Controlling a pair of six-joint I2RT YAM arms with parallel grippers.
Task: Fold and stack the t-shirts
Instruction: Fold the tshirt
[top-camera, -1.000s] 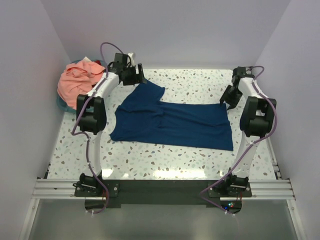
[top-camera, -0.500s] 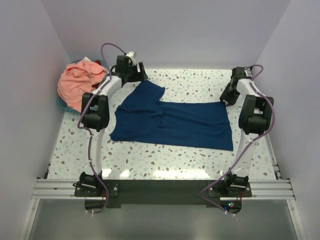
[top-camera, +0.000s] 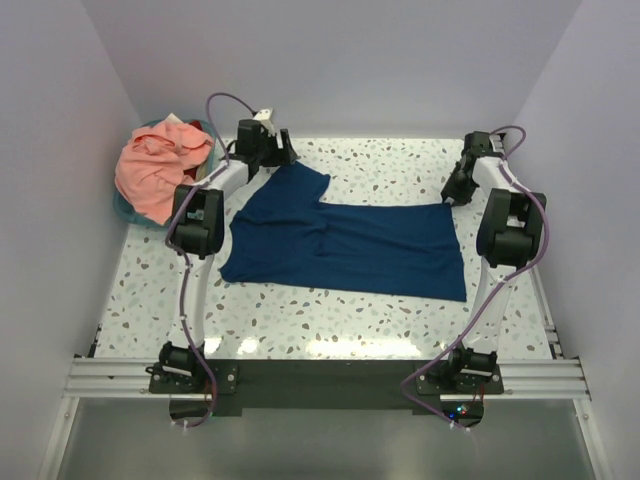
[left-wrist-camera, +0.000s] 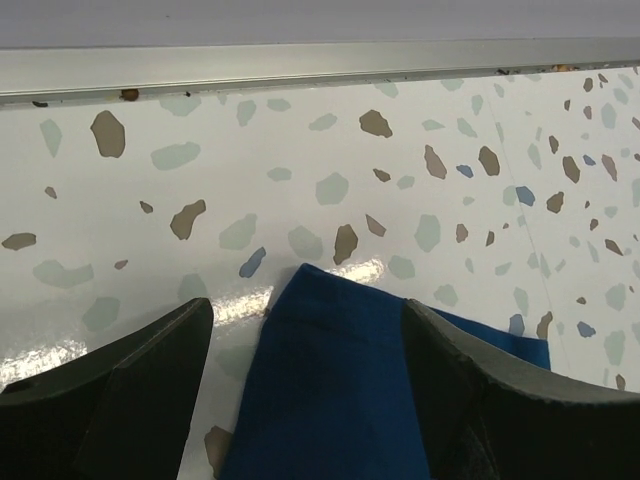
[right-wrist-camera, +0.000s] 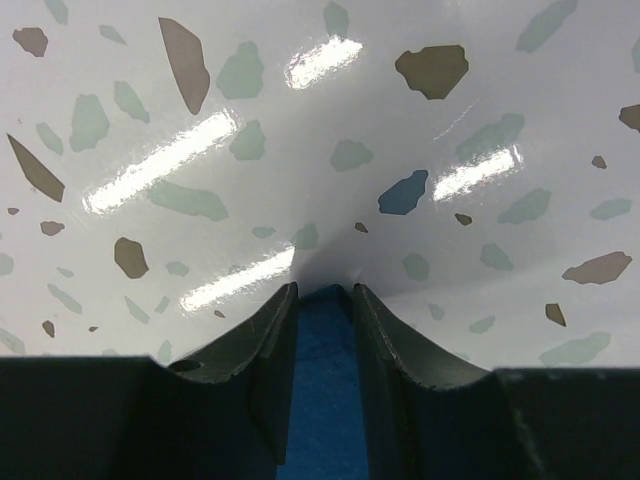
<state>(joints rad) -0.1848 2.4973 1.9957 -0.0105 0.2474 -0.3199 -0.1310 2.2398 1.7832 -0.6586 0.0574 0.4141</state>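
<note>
Left pincer (left-wrist-camera: 305, 318): fingers (left-wrist-camera: 150, 380) wide apart, nothing gripped. A corner of the navy t-shirt (left-wrist-camera: 330, 390) lies on the desk (left-wrist-camera: 300, 180) in the gap between them, with cloth running back under the wrist. From above, the left pincer (top-camera: 279, 150) sits at the far-left end of the navy t-shirt (top-camera: 340, 240), over the sleeve part that sticks out toward the back. A metal rail (left-wrist-camera: 300, 65) runs along the far edge of the desk beyond it.

Right pincer (right-wrist-camera: 322, 295): fingers (right-wrist-camera: 262, 340) close together with a narrow gap, tips down at the desk surface (right-wrist-camera: 300, 120). A strip of navy t-shirt (right-wrist-camera: 322, 400) fills that gap. Cannot tell whether the cloth is actually clamped or just lying between the jaws. From above, the right pincer (top-camera: 452, 193) is at the far-right corner of the navy t-shirt.

The navy t-shirt is spread mostly flat across the middle of the desk (top-camera: 340, 315), long side running left to right, with some wrinkles at the left half. No print shows on the upper side.

The salmon-pink t-shirt (top-camera: 155, 170) is bunched in a heap at the far-left corner, piled on a teal basket (top-camera: 121, 208), well apart from the navy t-shirt. Neither pincer touches it.
</note>
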